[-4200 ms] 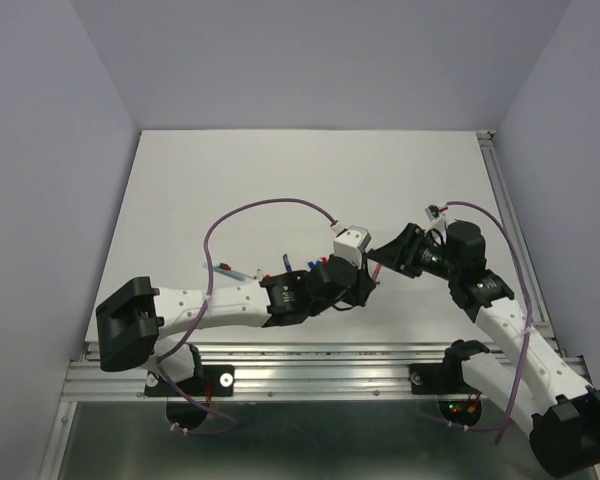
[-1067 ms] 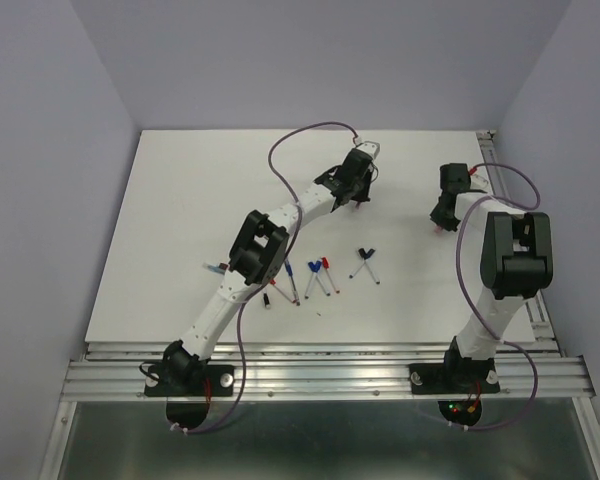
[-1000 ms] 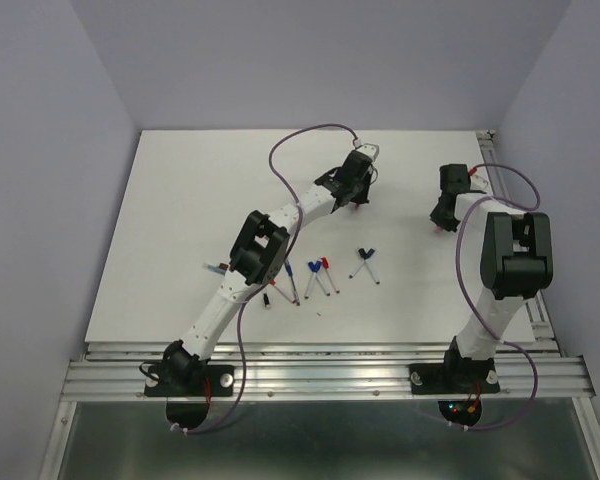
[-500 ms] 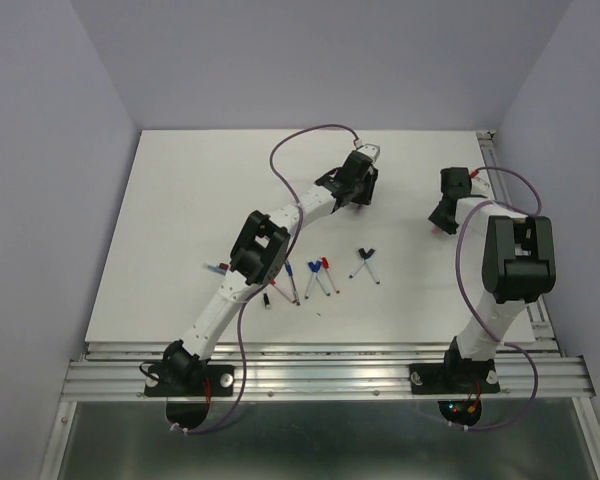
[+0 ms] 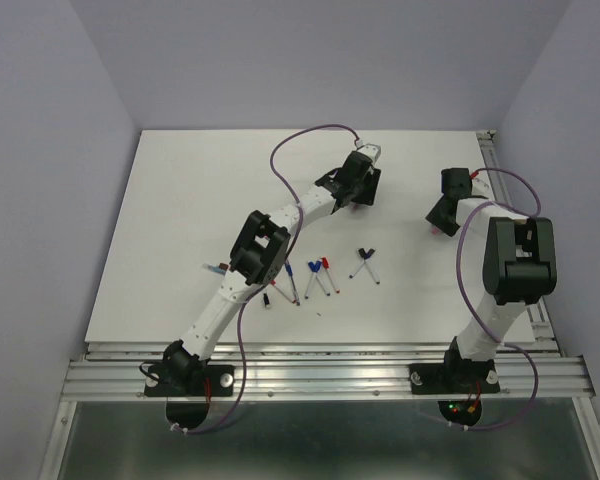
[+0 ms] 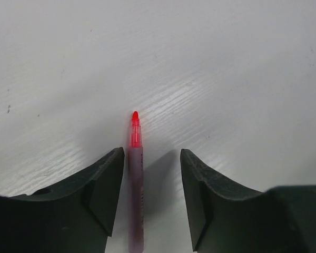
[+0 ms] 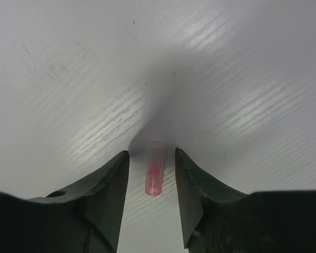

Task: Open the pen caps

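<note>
The left gripper point(image 5: 366, 190) reaches out to the far middle of the white table point(image 5: 180, 200). The right gripper point(image 5: 438, 220) hangs low over the far right part, and the two are well apart. In the left wrist view the two dark fingers point(image 6: 102, 190) stand apart and clamp nothing. A thin translucent pink pen barrel point(image 6: 135, 205) runs lengthwise between them, just beside the finger on the picture's left, with a clear gap to the other finger. Its bright pink-red tip point(image 6: 135, 129) is bare and points away from the camera, past the fingertips. In the right wrist view the fingers point(image 7: 102, 195) are likewise spread, with nothing gripped. A small translucent pink plastic cap point(image 7: 154, 174) sits in the gap between them and touches neither. Its closed end faces the camera, and a soft shadow falls on the table beyond it. Whether it rests on the surface cannot be told. Nearer the arm bases, around the middle of the table, lies a loose group of thin white pens point(image 5: 318, 280). A tiny red cap point(image 5: 325, 263), a tiny blue cap point(image 5: 311, 266) and a dark cap point(image 5: 366, 253) show at their ends.
</note>
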You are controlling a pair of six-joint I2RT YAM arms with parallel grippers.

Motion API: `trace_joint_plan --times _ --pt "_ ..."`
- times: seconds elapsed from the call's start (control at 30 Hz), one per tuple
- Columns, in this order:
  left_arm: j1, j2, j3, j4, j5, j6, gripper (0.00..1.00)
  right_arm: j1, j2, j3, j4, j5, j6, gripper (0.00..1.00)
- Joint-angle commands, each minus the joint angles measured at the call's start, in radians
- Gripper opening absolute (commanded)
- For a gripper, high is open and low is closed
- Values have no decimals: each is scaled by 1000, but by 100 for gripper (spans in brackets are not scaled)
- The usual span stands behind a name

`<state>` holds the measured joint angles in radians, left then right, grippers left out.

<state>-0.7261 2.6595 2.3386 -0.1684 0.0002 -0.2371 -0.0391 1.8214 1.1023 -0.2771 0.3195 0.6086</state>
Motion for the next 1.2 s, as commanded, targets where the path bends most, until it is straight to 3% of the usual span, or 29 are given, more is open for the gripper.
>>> trace_joint_plan --times 0.0,0.1,0.13,0.37,0.4,0.5,0.6,0.63,0.7,0.73,0.87,1.03,1.17 --pt "-1 -72 -21 -56 12 13 63 -5 -27 16 -36 -28 -7 47" --pt "-1 -93 -16 -56 7 19 68 -5 -39 53 -63 -25 -10 57" --pt "-1 -116 -15 -56 7 19 72 -7 -51 68 -69 -28 -15 65" --pt "-6 -277 -76 -69 -36 30 94 -5 -207 139 -140 -3 -44 88" --pt "-6 -305 -99 -69 -34 22 95 -5 -235 130 -139 -28 -64 100" --pt "-16 -442 -237 -50 -29 9 97 -5 -380 30 -96 -112 -99 100" --pt "-29 -620 -474 24 -31 -42 98 -4 -496 -86 -21 -293 -125 100" --pt "-32 -732 -637 58 -31 -57 99 5 -573 -169 -4 -386 -133 100" --pt "-47 -853 -822 162 -69 -132 99 33 -658 -254 38 -457 -147 100" --pt "-50 -974 -1002 209 -72 -160 99 83 -731 -319 44 -470 -156 100" --pt "-73 -1265 -1388 337 -92 -292 99 247 -856 -415 27 -475 -174 100" --pt "-162 -1608 -1721 350 -209 -438 99 427 -849 -456 12 -403 -216 100" --pt "-177 -1762 -1825 248 -204 -516 99 462 -670 -398 1 -346 -263 100"
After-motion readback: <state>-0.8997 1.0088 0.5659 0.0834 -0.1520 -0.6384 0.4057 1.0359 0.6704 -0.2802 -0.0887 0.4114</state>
